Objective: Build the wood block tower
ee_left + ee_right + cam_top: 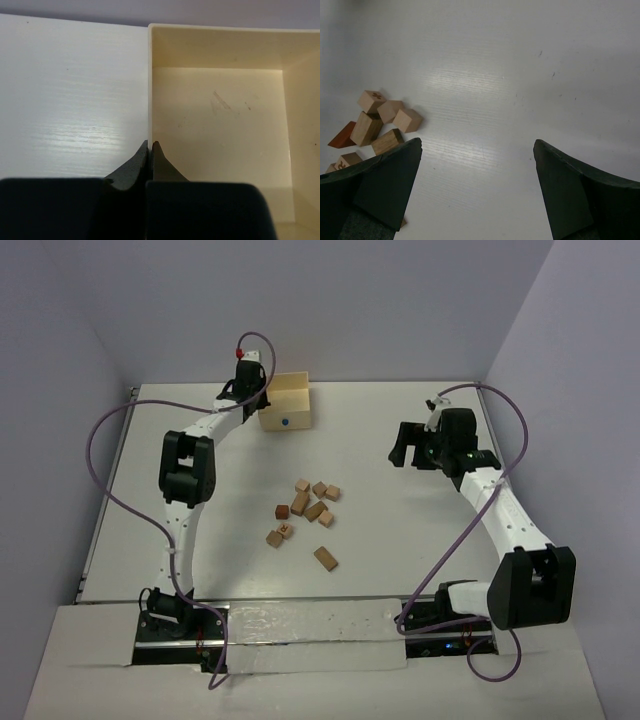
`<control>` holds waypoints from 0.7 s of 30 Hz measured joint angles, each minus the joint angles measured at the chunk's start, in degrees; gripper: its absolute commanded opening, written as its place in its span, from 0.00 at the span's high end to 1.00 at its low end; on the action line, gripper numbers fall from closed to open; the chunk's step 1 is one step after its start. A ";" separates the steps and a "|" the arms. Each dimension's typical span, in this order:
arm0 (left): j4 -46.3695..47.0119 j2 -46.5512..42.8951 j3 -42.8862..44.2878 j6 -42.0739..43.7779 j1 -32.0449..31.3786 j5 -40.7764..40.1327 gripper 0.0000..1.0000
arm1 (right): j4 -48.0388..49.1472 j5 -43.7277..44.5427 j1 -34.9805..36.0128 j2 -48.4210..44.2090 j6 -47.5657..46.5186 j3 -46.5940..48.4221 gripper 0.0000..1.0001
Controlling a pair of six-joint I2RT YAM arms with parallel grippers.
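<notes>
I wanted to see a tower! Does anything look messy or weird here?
Yes. Nothing is stacked yet: the blocks lie jumbled in the middle of the table, turned every which way, with one brick off alone. The box looks empty, and the left gripper seems to pinch its wall.

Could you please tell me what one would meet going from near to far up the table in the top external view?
Arm bases → scattered wood blocks → right gripper, open → pale wooden box. The left gripper sits at the box's left wall, so I leave it out of the order.
</notes>
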 measured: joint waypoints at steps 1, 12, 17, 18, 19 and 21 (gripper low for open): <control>0.30 0.75 0.49 0.07 0.00 -0.14 1.00 | 0.02 -0.11 0.00 0.20 0.10 0.15 0.00; 3.82 4.26 4.42 2.81 0.00 -0.57 0.94 | 0.06 -0.98 0.00 2.75 0.39 0.54 0.00; 4.94 5.11 5.15 4.28 0.00 0.59 0.93 | 0.08 -1.11 0.00 3.40 0.49 0.54 0.00; 4.98 5.43 5.60 4.44 0.00 0.81 0.93 | 0.08 -1.14 0.00 3.52 0.57 0.54 0.00; 5.08 5.77 6.10 4.56 0.00 0.98 0.92 | 0.08 -1.14 0.00 3.61 0.59 0.54 0.00; 5.17 6.36 6.85 4.66 0.00 1.25 0.90 | 0.08 -1.14 0.00 3.77 0.62 0.54 0.00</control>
